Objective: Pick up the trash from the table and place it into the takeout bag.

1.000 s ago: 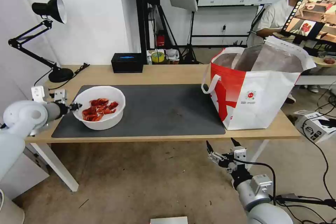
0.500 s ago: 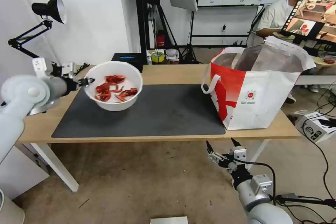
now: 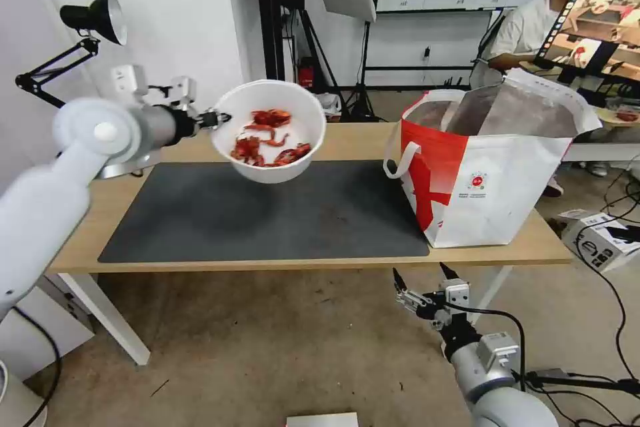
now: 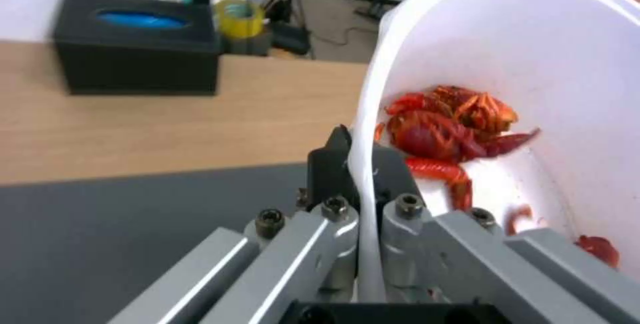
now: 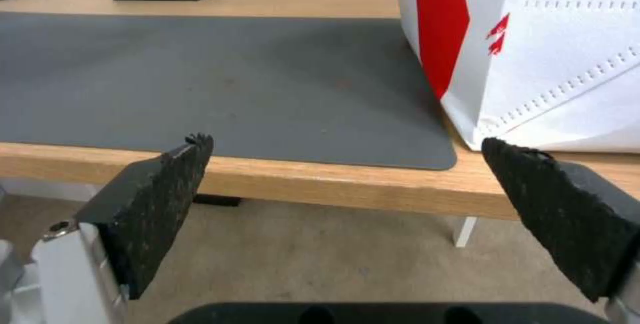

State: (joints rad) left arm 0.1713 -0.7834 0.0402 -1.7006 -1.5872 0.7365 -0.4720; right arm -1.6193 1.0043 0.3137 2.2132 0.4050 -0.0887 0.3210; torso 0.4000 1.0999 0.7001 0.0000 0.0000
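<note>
The trash here is a white bowl of red shells, held in the air above the dark grey mat of the table. My left gripper is shut on the bowl's rim, one finger inside and one outside, as the left wrist view shows. The takeout bag, white with a red panel and silvery lining, stands open at the table's right end. My right gripper hangs open in front of the table's front edge, near the bag.
A black box sits at the table's back edge. A black desk lamp stands at the back left corner. A cardboard box and cables lie on the floor at right.
My left gripper has lifted the bowl off the mat's left end and carried it up and to the right, toward the bag. The right arm has not moved.
</note>
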